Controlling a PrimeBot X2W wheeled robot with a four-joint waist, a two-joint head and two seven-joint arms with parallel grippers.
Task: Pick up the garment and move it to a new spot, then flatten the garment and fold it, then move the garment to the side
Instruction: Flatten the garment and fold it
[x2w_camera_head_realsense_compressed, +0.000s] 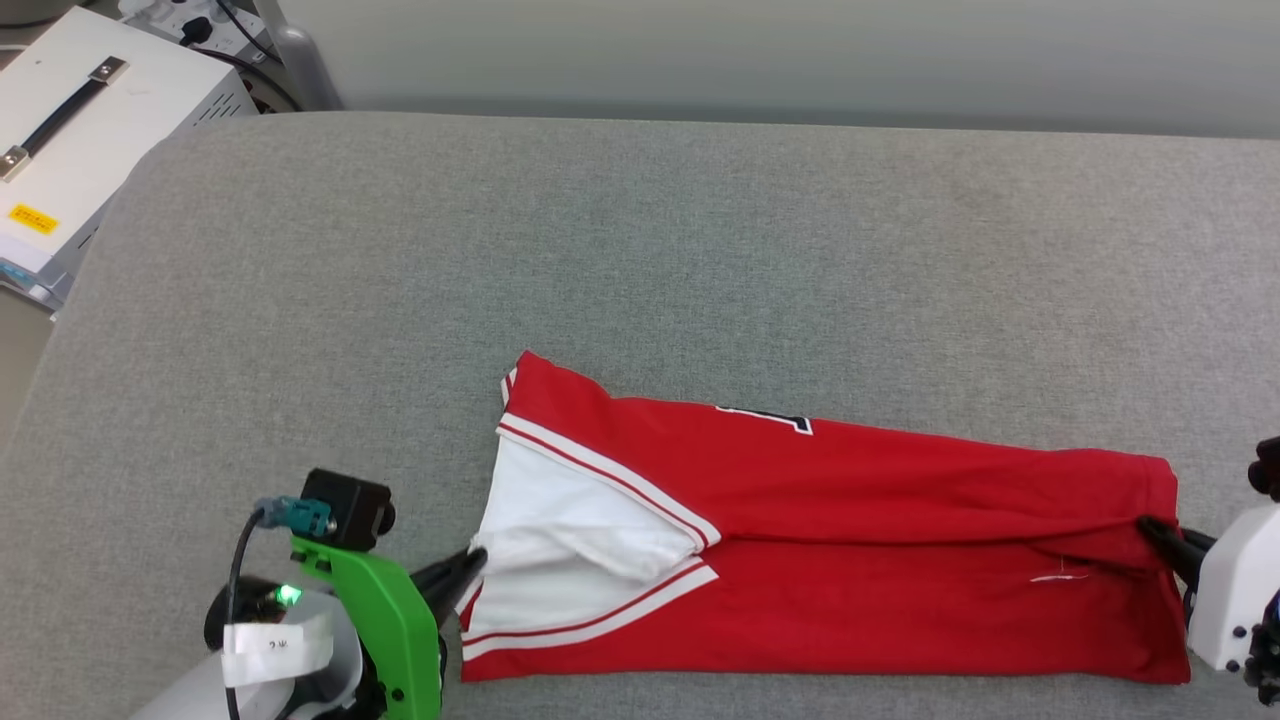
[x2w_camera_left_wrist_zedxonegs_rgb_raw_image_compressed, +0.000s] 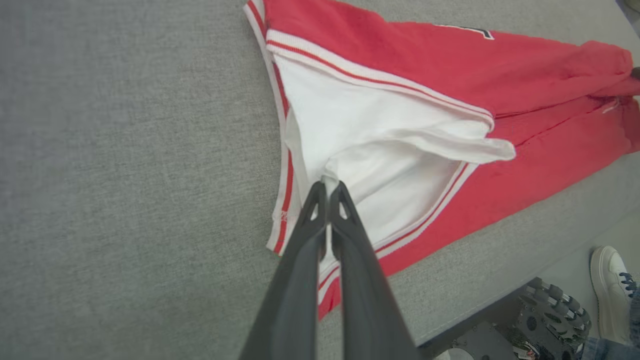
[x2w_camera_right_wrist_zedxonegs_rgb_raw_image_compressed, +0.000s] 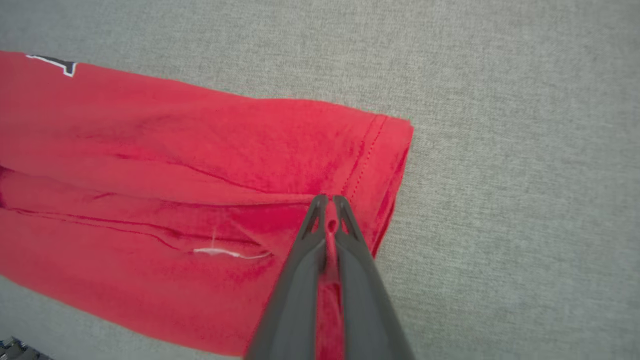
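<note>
Garment (x2w_camera_head_realsense_compressed: 850, 560): lying folded into a long red band along the counter's near edge, running from about 6 o'clock out to 4 o'clock in the head view. Its white sleeve and striped trim are showing at the left end, and a sliver of black numeral is peeking over the far fold.
Left gripper (x2w_camera_head_realsense_compressed: 472, 562): clenching a pinch of white sleeve cloth at the band's 9 o'clock end, fingers pressed together.
Right gripper (x2w_camera_head_realsense_compressed: 1152, 524): nipping the red hem at the band's 3 o'clock end, with a ridge of cloth bunching between its fingers.
Step in hand: probably folding, with both ends being held at once.
Doing it well: in my judgement both arms should be lifting and travelling together at an even height. The band needs to be taut enough to avoid sagging, but not so taut that the thin pinches start slipping. The loose white sleeve flap is likely needing a tuck before any crease is pressed.
Surface: counter (x2w_camera_head_realsense_compressed: 640, 250) wearing grey woven cloth that is probably gripping the fabric a little, stretching broad toward 12 o'clock.
Room: white box with a black handle (x2w_camera_head_realsense_compressed: 70, 130) sitting off the counter at 10 o'clock. In the left wrist view, a person's white shoe (x2w_camera_left_wrist_zedxonegs_rgb_raw_image_compressed: 610, 285) is standing beside the robot's wheeled base (x2w_camera_left_wrist_zedxonegs_rgb_raw_image_compressed: 550, 320).
</note>
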